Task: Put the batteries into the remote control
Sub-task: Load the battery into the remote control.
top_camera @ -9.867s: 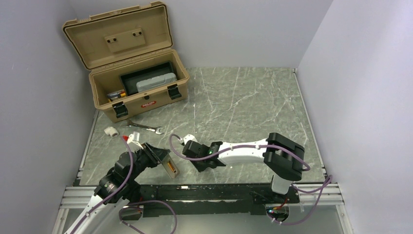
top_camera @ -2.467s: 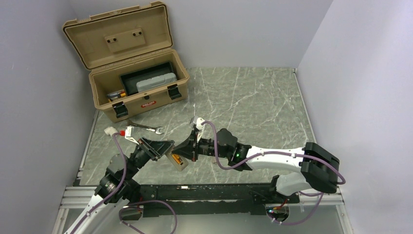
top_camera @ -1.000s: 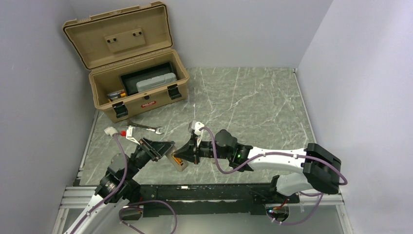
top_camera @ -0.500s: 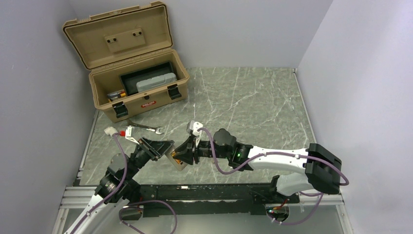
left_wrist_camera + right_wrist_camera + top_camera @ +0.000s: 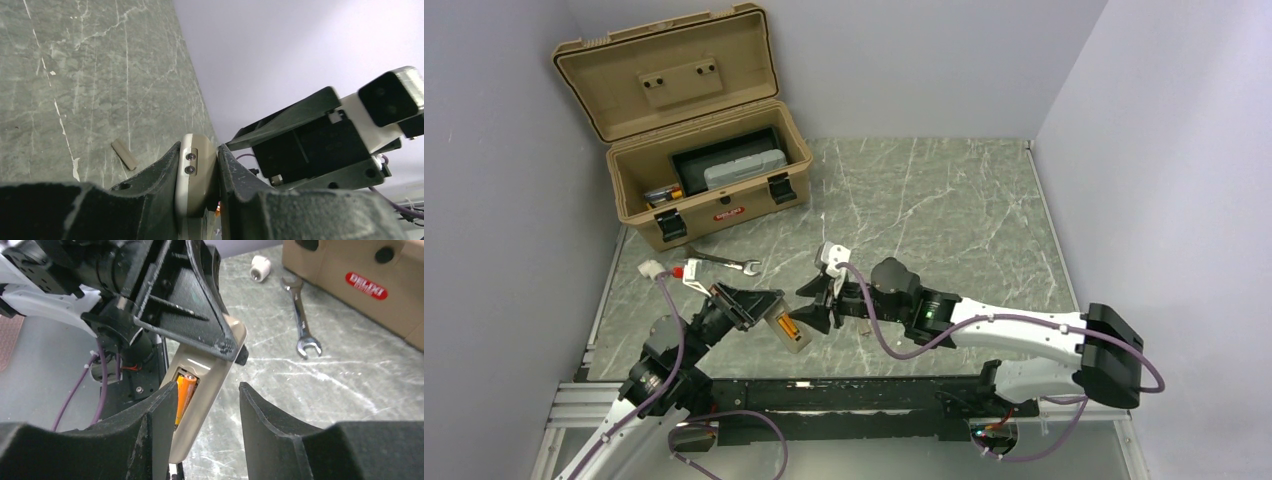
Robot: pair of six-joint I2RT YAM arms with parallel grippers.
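Two batteries [image 5: 781, 324] sat in the remote control [image 5: 796, 338] seen from above. The left gripper [image 5: 762, 305] clenched that remote, and the right gripper [image 5: 816, 312] stood released just beside it. Left wrist: remote pinched edgewise. Right wrist: I'd press the batteries flat into their recess, with the remote held steady.

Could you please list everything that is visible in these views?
table: one, green marble, under everything
toolbox: one, tan, lid open, table's far left corner
grey case: one, inside toolbox
wrench: one, silver, on table in front of toolbox
white block: one, left of wrench
remote control: one, whitish, in left pincer
batteries: two, orange, in remote control's recess
grey strip: one, flat on table
left pincer: black, shut on remote control
right pincer: black, open, just beside remote control
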